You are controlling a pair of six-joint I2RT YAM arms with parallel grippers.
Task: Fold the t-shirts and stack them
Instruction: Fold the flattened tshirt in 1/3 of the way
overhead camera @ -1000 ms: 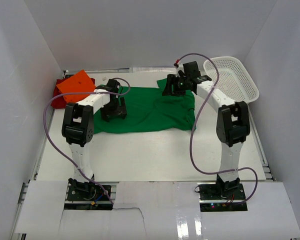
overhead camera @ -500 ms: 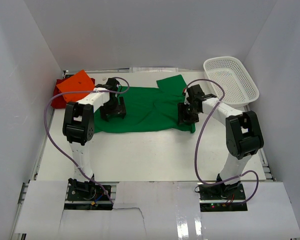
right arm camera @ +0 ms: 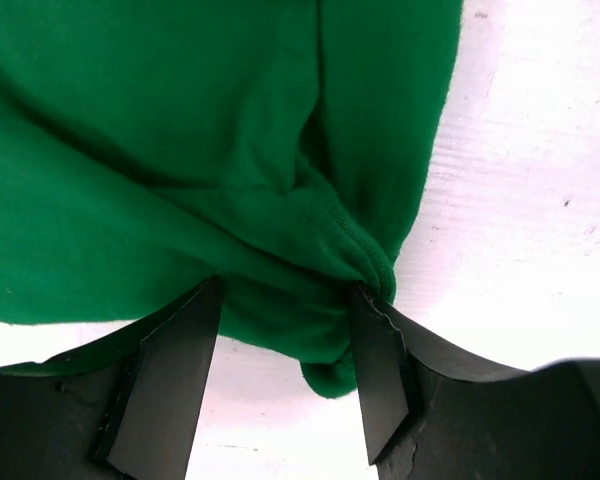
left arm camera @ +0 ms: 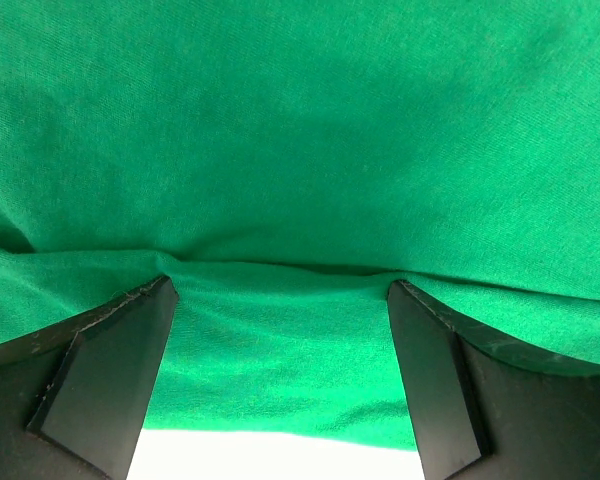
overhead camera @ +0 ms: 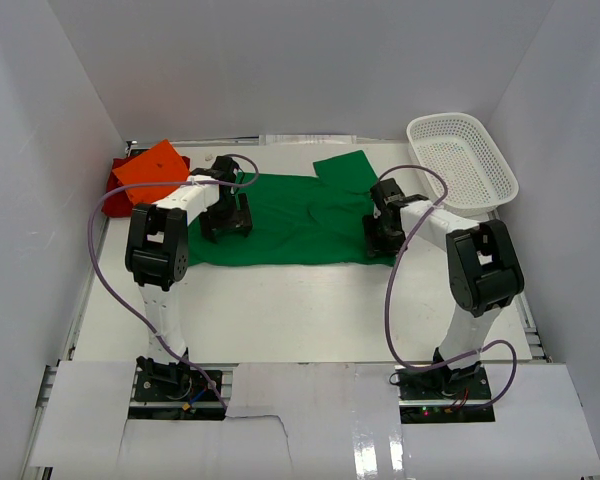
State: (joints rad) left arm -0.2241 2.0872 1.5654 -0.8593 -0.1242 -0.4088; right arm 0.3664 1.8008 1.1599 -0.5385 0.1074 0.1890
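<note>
The bright green t-shirt point(overhead camera: 300, 215) lies spread across the middle of the table. The folded orange t-shirt point(overhead camera: 152, 168) lies on the dark red t-shirt point(overhead camera: 115, 190) at the far left. My left gripper point(overhead camera: 225, 222) presses down on the green shirt's left part. In the left wrist view the gripper point(left arm camera: 280, 290) is open, with flat green cloth point(left arm camera: 300, 150) between its fingers. My right gripper point(overhead camera: 383, 235) is at the shirt's near right corner. In the right wrist view the gripper point(right arm camera: 285, 290) is closed partway on a bunched fold of green cloth point(right arm camera: 280, 240).
A white mesh basket point(overhead camera: 462, 160) stands at the far right, behind the right arm. One green sleeve point(overhead camera: 342, 165) lies flat toward the back. White walls close in the table on the left, right and back. Purple cables loop off both arms.
My right gripper came from the shirt's far right edge down to its near right corner, then shifted slightly right and gathered cloth. The left gripper has stayed in place.
</note>
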